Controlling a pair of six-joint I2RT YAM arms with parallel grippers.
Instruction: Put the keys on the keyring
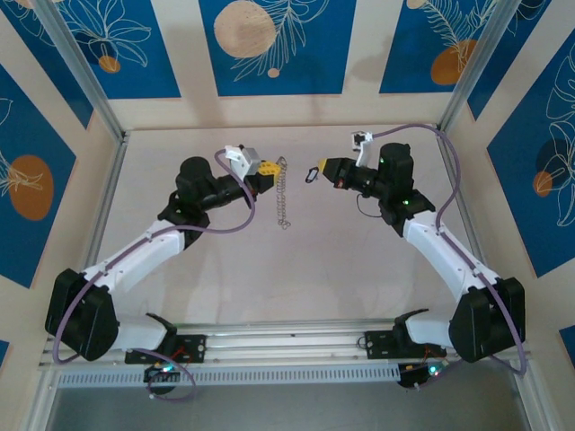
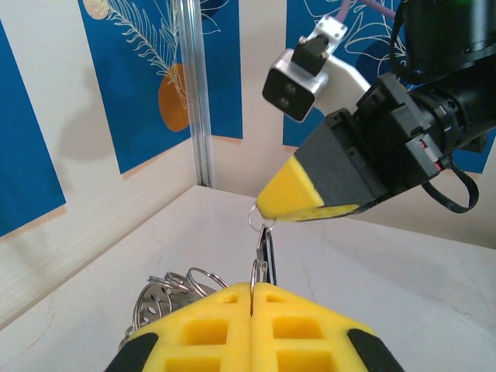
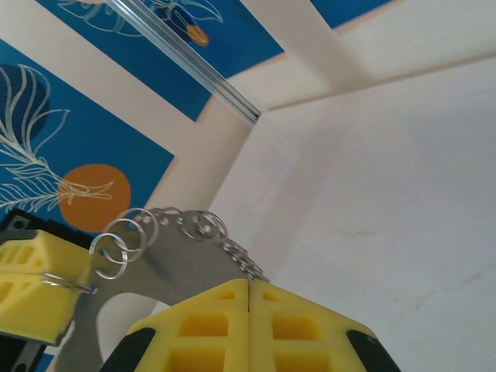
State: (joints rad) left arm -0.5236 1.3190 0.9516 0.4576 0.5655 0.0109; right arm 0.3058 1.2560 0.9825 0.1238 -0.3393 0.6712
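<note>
Blue wall panels (image 1: 269,45) printed with pale leaves and orange discs surround an off-white table (image 1: 359,260).

From the top external camera, the left gripper (image 1: 267,177) and right gripper (image 1: 323,168) face each other near the far middle of the table. The keyring (image 1: 283,193) runs as a thin silvery chain from the left gripper's tip towards the near side. Whether it hangs or lies flat is hard to judge. A small black key (image 1: 312,174) sits at the right gripper's tip, too tiny for detail.

The left wrist camera shows the left gripper (image 2: 252,298) clenched, its yellow pads pressed together on a wire ring of the keyring (image 2: 167,288), whose other rings bunch to the left. Just beyond, the right gripper (image 2: 267,208) pinches a small ring, and the dark key (image 2: 267,246) hangs below it, edge-on. Its camera housing (image 2: 293,84) is mounted above.

The right wrist camera shows the right gripper (image 3: 248,293) closed with no gap. The keyring (image 3: 198,225) arcs from its seam to the left gripper (image 3: 66,283), cut off at the left edge. A blurred grey shape (image 3: 155,267) behind the rings cannot be identified.
</note>
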